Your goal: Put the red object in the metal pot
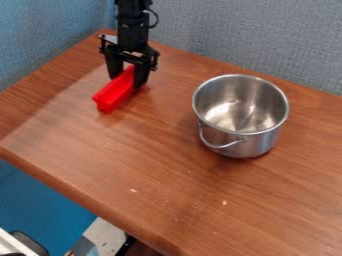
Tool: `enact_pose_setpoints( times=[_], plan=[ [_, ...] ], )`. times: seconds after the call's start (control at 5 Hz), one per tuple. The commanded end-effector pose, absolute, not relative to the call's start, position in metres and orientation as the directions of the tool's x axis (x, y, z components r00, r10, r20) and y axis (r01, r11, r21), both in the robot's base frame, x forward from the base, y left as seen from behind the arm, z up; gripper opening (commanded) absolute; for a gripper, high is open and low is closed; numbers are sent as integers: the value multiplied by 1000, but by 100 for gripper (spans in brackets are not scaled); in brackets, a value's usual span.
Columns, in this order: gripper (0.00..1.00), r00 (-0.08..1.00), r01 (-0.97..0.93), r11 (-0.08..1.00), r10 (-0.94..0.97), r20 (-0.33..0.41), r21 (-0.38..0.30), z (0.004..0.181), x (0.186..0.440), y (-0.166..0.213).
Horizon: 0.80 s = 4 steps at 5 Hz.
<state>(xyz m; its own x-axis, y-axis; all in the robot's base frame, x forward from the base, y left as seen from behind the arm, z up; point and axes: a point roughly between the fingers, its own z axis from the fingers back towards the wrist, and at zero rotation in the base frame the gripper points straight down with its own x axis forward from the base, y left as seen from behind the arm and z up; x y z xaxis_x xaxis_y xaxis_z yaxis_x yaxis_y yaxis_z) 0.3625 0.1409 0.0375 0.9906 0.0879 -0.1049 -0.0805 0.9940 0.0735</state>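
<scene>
Spanning frame: brown wood table [134, 150]; blue textured wall [254, 35] behind.

Slim black arm [130, 17], boxy segmented column; black two-fingered gripper [128, 72] on wider crossbar.

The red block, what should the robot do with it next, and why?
Probably lift it straight up. The gripper looks closed on the upper end of the long red block, whose other end lies on the brown wooden table. The shiny round metal pot stands empty to the right.
</scene>
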Motion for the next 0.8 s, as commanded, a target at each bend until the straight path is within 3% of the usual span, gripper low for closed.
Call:
enact_pose_setpoints(
  times=[0.0,0.6],
  plan=[
    [0,997,-75,991,77,-20,107,72,370,138],
    [0,996,-86,990,89,-22,109,72,371,133]
  ],
)
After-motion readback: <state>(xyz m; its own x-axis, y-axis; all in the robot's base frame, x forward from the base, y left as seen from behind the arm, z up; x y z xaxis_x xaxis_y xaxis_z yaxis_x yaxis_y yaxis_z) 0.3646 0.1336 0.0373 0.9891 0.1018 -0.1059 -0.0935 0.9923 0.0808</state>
